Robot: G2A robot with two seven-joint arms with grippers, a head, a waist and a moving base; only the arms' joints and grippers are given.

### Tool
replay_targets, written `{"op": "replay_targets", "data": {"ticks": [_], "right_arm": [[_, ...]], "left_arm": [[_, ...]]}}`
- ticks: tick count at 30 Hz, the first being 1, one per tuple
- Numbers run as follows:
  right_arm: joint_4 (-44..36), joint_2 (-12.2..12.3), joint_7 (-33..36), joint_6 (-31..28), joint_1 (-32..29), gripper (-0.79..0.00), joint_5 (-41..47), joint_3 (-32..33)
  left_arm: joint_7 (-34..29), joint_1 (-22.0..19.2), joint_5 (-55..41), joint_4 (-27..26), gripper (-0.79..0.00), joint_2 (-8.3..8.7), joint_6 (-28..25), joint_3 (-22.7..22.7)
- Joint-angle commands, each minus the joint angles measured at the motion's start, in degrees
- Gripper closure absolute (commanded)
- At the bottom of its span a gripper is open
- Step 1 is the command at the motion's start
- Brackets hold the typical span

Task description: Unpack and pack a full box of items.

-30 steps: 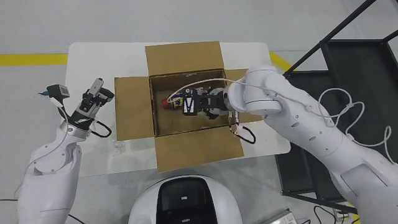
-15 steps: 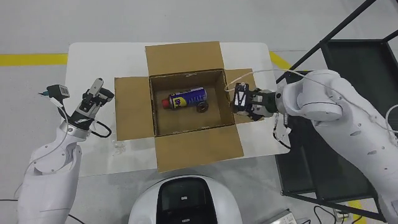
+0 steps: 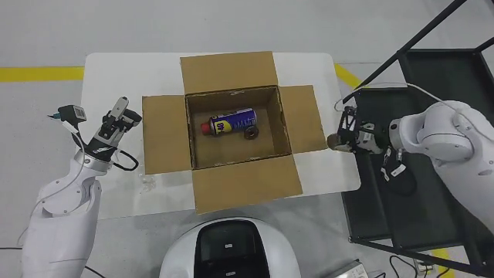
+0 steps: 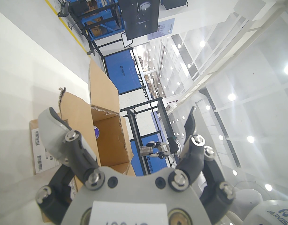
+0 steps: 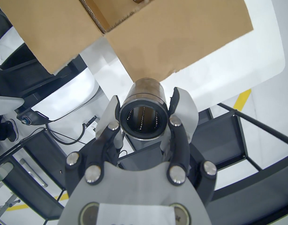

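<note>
Pinching the steel bearing sleeve (image 5: 144, 118) across its sides in the right hand (image 5: 146, 98) above the worktop's (image 3: 116, 69) right edge, judging it heavy, stiff and slick, with the left hand (image 4: 120, 118) spread near the left edge.

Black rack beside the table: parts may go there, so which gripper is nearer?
Right. The right gripper, jaws shut on a bearing, is at the edge of the rack; the left gripper is beyond the box.
</note>
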Motion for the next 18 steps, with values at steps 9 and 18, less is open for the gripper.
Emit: {"op": "replay_targets", "data": {"ticks": [9, 18], "right_arm": [[7.89, -0.72, -11.53, -0.70, -3.60, 0.000, -4.83, -0.27], [16.43, -3.31, -19.47, 1.66, 2.67, 0.000, -9.51, -9.82]], "left_arm": [[0.00, 0.00, 0.00, 0.00, -0.785, 0.00, 0.00, 0.00], [0.00, 0.00, 0.00, 0.00, -0.785, 0.00, 0.00, 0.00]]}}
